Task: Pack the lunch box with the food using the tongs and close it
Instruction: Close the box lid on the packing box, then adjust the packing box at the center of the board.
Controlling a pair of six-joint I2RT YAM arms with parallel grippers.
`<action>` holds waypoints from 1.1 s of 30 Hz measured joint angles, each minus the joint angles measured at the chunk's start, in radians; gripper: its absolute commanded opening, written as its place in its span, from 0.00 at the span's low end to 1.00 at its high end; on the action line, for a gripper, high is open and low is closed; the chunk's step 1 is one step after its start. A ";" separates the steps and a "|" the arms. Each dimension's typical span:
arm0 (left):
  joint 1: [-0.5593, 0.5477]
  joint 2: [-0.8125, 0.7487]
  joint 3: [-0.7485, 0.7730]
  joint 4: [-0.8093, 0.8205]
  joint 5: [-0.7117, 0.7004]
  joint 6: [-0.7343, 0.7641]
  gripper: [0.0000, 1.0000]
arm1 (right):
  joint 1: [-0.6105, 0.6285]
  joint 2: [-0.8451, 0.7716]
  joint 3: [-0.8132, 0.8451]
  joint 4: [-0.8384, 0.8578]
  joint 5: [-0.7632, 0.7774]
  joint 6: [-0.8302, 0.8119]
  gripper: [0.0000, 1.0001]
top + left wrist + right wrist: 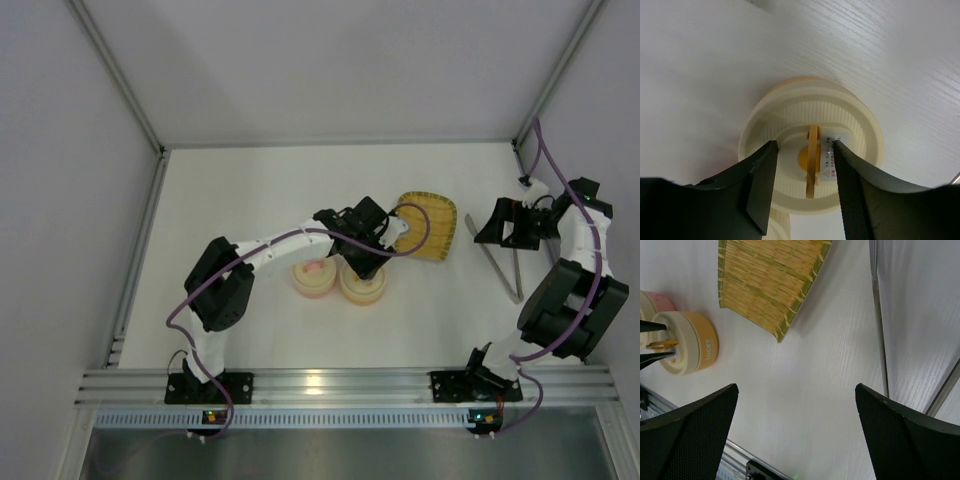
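The lunch box shows as two round cream tubs, one with an orange band and one with a pink centre. My left gripper hangs over the orange tub. In the left wrist view its jaws stand open on either side of the lid's upright orange handle, with a gap on both sides. The silver tongs lie on the table at the right. My right gripper hovers well above them, wide open and empty. No food shows in any view.
A yellow woven tray lies behind the tubs, between the two grippers. The right wrist view shows the tray, the orange tub and the pink tub. Enclosure walls stand close on the right and at the back.
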 measured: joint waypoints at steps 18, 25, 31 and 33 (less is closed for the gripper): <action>0.003 0.010 0.220 -0.207 -0.118 0.045 0.61 | 0.000 0.000 0.004 -0.015 -0.002 -0.007 0.99; 0.025 -0.084 0.243 -0.248 -0.130 0.044 0.41 | 0.000 0.000 0.007 -0.034 -0.003 -0.010 0.99; 0.155 -0.171 0.140 -0.280 -0.104 0.042 0.46 | 0.002 -0.003 0.021 -0.048 -0.003 -0.024 0.99; 0.211 -0.201 0.078 -0.290 -0.109 0.051 0.53 | 0.002 -0.003 0.023 -0.052 -0.003 -0.026 0.99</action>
